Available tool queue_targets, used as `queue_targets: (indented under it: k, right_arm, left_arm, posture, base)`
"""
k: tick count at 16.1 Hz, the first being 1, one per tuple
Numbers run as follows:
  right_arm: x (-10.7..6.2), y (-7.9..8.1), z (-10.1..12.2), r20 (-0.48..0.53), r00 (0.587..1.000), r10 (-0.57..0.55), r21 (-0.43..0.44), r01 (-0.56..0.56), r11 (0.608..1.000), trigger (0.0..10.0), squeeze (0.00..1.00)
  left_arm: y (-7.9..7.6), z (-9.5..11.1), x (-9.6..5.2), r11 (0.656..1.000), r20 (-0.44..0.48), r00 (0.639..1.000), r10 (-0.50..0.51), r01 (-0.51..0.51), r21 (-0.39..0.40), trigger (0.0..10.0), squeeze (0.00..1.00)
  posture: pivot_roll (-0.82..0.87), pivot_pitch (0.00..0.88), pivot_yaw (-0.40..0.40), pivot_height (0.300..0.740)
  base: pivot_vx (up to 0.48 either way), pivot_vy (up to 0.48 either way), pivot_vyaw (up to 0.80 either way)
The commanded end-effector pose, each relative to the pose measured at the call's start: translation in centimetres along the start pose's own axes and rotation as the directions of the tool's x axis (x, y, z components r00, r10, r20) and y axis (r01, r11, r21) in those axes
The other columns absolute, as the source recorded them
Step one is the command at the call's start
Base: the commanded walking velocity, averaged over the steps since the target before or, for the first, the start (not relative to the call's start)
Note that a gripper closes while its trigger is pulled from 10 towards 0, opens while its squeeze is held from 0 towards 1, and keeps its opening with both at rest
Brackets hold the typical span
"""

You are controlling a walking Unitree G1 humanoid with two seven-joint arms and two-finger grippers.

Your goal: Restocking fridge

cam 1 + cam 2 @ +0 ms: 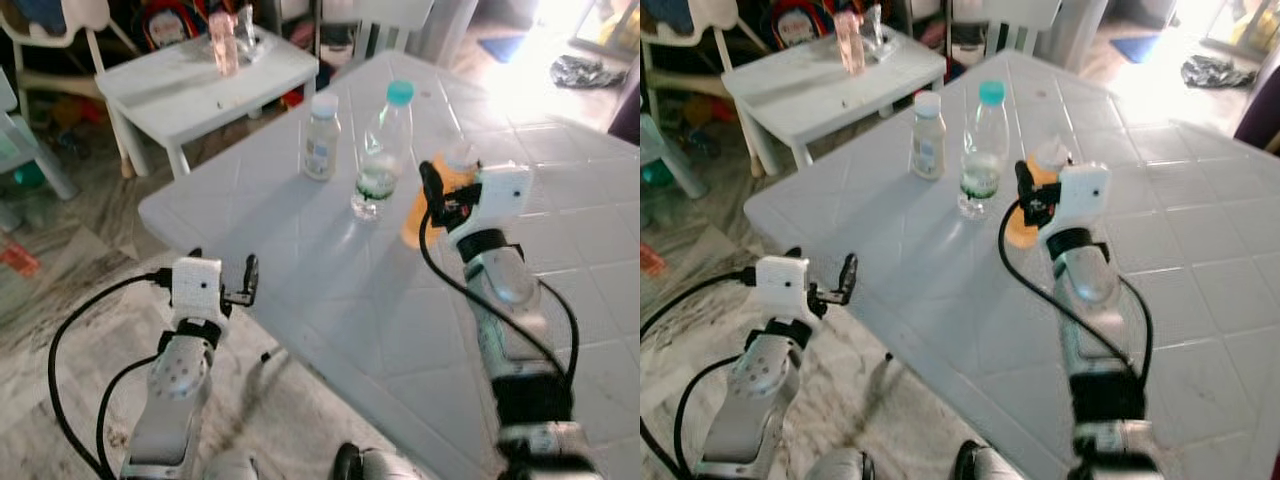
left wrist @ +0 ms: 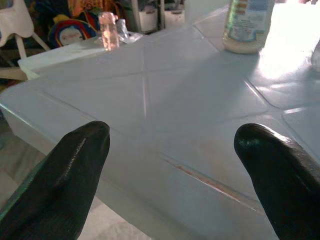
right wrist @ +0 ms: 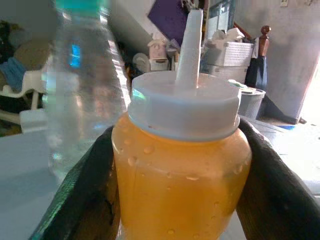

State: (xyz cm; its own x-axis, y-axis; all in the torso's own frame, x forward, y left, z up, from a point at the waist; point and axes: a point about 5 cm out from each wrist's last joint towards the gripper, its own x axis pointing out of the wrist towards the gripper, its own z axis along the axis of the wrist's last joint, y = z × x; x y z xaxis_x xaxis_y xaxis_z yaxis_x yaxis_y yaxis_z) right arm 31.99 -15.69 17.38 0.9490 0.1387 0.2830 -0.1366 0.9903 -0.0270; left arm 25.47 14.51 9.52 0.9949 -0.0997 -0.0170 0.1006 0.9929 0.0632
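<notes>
right gripper (image 3: 180, 200) closed around orange bottle (image 3: 181, 175), gripped below cap for lifting | water bottle (image 1: 380, 150) just beside | left gripper (image 2: 175, 175) spread wide, nothing held

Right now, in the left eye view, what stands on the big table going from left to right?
White-capped bottle → clear water bottle with teal cap → orange juice bottle, with the right claw around it.

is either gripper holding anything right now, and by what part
The right gripper grips the orange bottle by its body, just under the white cap. The left gripper is open and empty.
</notes>
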Motion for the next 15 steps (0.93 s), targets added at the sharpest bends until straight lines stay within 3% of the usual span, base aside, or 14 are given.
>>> queue_targets:
  k: [1, 5, 10, 12, 15]
  right_arm:
    - [-0.3, 0.8, 0.5, 0.01, 1.0, 0.001, 0.011, -0.001, 1.0, 10.0, 0.0]
    - [-2.0, 1.9, 0.0, -0.041, 0.999, -0.006, 0.075, 0.009, 0.997, 10.0, 0.0]
    - [-1.8, 2.9, 0.4, -0.044, 0.998, 0.047, 0.113, -0.041, 0.993, 10.0, 0.0]
    - [-1.8, 2.8, 0.6, -0.045, 0.998, 0.044, 0.111, -0.039, 0.993, 10.0, 0.0]
    - [-2.0, 3.0, 0.6, -0.054, 0.997, 0.05, 0.112, -0.043, 0.993, 10.0, 0.0]
  left_arm:
    - [-0.1, 0.0, -0.3, 1.0, -0.008, 1.0, -0.003, 0.003, 0.007, 10.0, 0.0]
    - [-0.3, -0.1, -0.4, 1.0, -0.027, 1.0, -0.006, 0.006, 0.0, 10.0, 0.0]
    - [-0.7, 0.1, 0.3, 1.0, -0.015, 1.0, 0.001, -0.002, -0.015, 10.0, 0.0]
    - [-0.5, 0.3, 0.4, 1.0, -0.01, 1.0, 0.007, -0.008, -0.029, 10.0, 0.0]
    - [-0.4, -0.2, 0.3, 0.999, -0.037, 0.999, 0.011, -0.013, -0.051, 10.0, 0.0]
  posture:
    - [0.13, 0.15, -0.034, 0.74]
    - [0.12, 0.142, -0.047, 0.74]
    - [0.12, 0.139, -0.058, 0.74]
    - [0.12, 0.139, -0.059, 0.74]
    - [0.11, 0.14, -0.06, 0.74]
  base:
    - [0.0, 0.0, 0.0]
    - [0.0, 0.0, 0.0]
    - [0.0, 0.0, 0.0]
    - [0.0, 0.0, 0.72]
    - [0.0, 0.405, 0.8]
